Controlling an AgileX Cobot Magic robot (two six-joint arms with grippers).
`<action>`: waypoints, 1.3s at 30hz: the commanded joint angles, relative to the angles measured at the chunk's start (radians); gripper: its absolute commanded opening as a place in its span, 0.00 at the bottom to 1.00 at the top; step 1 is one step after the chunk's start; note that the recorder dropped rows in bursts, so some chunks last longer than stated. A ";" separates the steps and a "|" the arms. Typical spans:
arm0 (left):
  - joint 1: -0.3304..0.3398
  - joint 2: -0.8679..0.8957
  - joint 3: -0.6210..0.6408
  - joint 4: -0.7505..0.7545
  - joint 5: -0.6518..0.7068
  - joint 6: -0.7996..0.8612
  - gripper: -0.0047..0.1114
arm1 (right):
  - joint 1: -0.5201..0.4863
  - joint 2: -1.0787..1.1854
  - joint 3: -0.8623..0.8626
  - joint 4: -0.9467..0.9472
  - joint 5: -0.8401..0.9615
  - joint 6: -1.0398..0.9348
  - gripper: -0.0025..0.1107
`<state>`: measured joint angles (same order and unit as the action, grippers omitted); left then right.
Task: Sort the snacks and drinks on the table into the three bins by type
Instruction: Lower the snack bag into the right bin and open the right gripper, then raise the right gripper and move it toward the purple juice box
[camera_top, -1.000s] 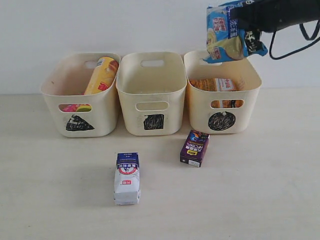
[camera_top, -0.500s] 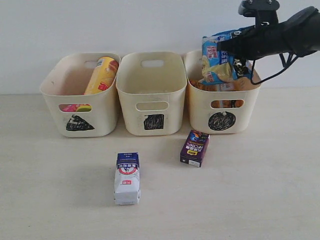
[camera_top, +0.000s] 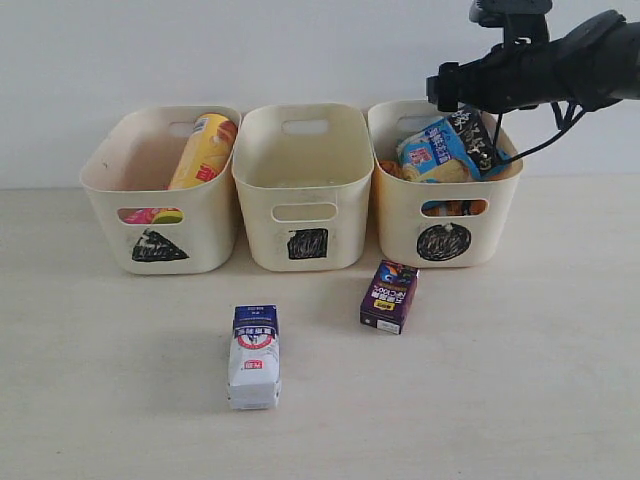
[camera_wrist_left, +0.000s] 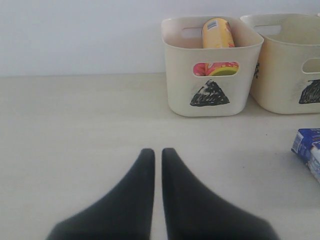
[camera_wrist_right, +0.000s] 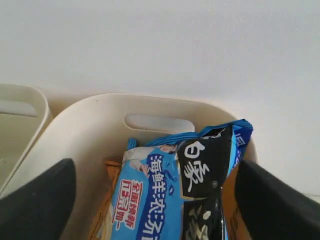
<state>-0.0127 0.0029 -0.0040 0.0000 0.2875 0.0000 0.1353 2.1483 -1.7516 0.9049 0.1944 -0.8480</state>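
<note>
The circle bin (camera_top: 400, 215) holds the blue bag (camera_top: 445, 150), which lies tilted on the orange bag (camera_top: 455, 208) (mostly hidden). The right gripper (camera_wrist_right: 155, 195) hangs just above that bin with its fingers spread wide and nothing between them, while the left gripper (camera_wrist_left: 156, 160) is pressed together, well apart from it. The white carton (camera_top: 254, 357) lies well out in front of the square-marked bin, and the purple carton (camera_top: 390, 296) stands just before the circle bin.

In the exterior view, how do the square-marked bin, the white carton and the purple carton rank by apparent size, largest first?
1. square-marked bin
2. white carton
3. purple carton, though it lies farther back
</note>
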 joint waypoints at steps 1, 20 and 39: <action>0.003 -0.003 0.004 0.000 -0.003 0.009 0.08 | -0.002 -0.023 -0.006 0.002 -0.010 -0.005 0.73; 0.003 -0.003 0.004 0.000 -0.003 0.009 0.08 | -0.004 -0.249 -0.006 -0.424 0.485 0.088 0.15; 0.003 -0.003 0.004 0.000 -0.003 0.009 0.08 | 0.128 -0.362 -0.006 -1.002 0.984 0.749 0.22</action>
<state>-0.0127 0.0029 -0.0040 0.0000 0.2875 0.0000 0.2569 1.7977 -1.7525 -0.1024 1.1065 -0.1648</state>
